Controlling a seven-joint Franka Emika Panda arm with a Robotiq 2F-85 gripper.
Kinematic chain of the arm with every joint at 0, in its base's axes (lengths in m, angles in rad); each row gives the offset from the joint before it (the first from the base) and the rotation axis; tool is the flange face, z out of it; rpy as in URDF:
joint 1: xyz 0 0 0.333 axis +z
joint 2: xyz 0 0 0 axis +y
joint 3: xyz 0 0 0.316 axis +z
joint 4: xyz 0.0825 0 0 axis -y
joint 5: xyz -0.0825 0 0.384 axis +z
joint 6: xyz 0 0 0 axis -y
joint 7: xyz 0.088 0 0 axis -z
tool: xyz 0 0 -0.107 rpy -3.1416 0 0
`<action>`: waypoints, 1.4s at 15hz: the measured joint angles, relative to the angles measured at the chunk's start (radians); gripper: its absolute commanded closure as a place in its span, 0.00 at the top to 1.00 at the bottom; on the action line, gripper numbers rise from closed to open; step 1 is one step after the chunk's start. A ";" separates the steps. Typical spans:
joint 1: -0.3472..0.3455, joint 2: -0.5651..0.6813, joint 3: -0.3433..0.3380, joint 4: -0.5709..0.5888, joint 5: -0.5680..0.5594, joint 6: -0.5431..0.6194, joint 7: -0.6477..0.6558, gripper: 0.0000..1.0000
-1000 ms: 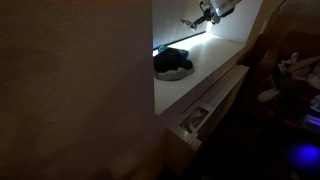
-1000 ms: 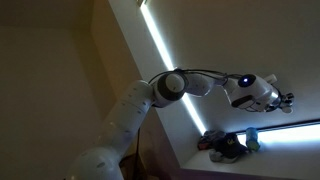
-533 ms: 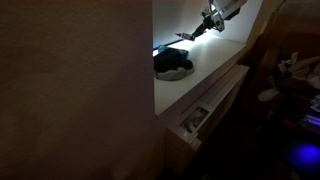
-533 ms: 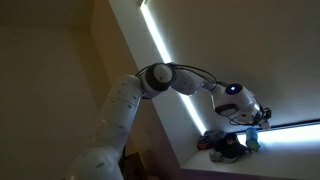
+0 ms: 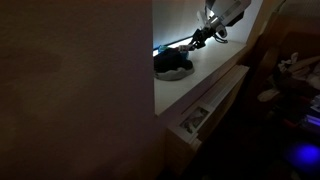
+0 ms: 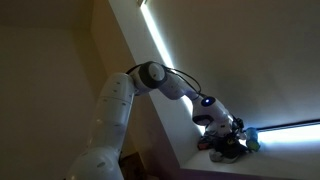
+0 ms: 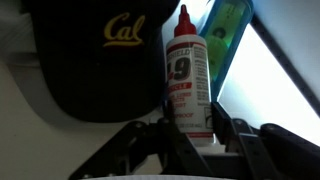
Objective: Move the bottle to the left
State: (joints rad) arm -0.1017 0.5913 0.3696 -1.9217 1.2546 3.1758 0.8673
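The arm (image 6: 165, 82) had dropped with the bottle (image 7: 188, 75) by the lower body, its end effector (image 7: 187, 138) clenched on it.

Room: we find it dark, with most of the brightness at one ledge.
Wall (image 5: 70, 90): broad, dim, brownish.
Ledge (image 5: 220, 58): white, brightly lit.
Light strip (image 6: 165, 50): we see a bright band slanting down a pale wall in an exterior view.
Glow (image 5: 305, 155): blue, low amid shadowed clutter.
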 measured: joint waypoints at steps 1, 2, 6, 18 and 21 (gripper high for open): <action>-0.010 0.000 0.058 0.007 0.043 0.070 -0.072 0.16; -0.031 0.000 0.141 0.029 0.079 0.154 -0.142 0.16; -0.064 0.000 0.305 0.101 -0.043 0.298 -0.105 0.16; 0.162 0.046 0.030 -0.098 0.105 0.276 -0.135 0.66; 0.164 0.047 0.028 -0.102 0.106 0.276 -0.135 0.66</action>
State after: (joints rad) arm 0.0621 0.6385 0.3978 -2.0235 1.3604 3.4516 0.7327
